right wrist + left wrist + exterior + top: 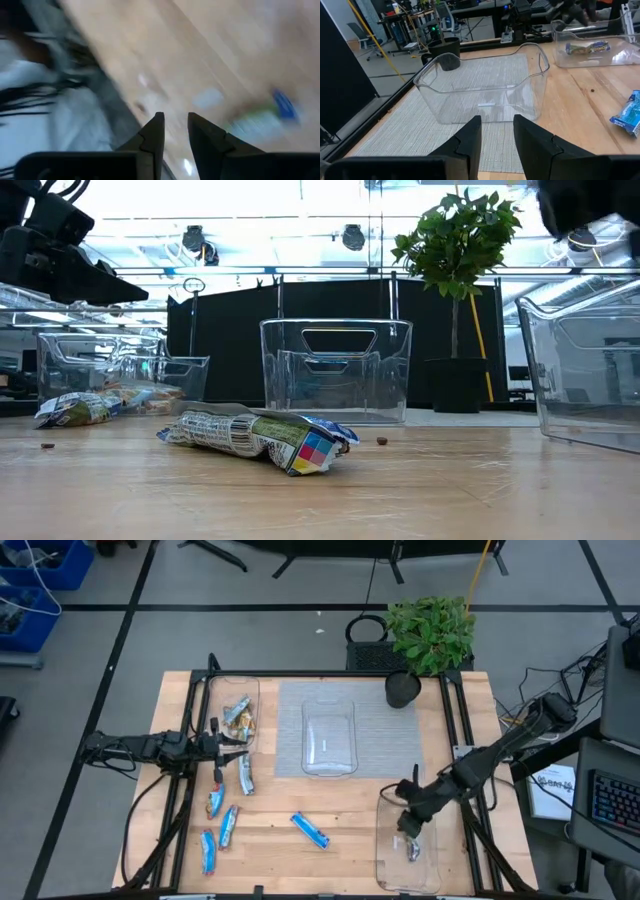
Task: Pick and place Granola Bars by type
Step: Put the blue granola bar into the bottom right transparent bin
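Granola Bars, wrapper print unreadable

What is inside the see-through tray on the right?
One wrapped bar lies in the right tray. The right gripper hovers above it, covering part of the tray floor.

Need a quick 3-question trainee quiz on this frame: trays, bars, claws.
1. True or false: the middle clear tray on the grey mat holds a bar.
2. Which claw hovers over the right tray? A left claw B right claw
3. What lies in the right tray?

Key: 1 false. 2 B. 3 One wrapped bar.
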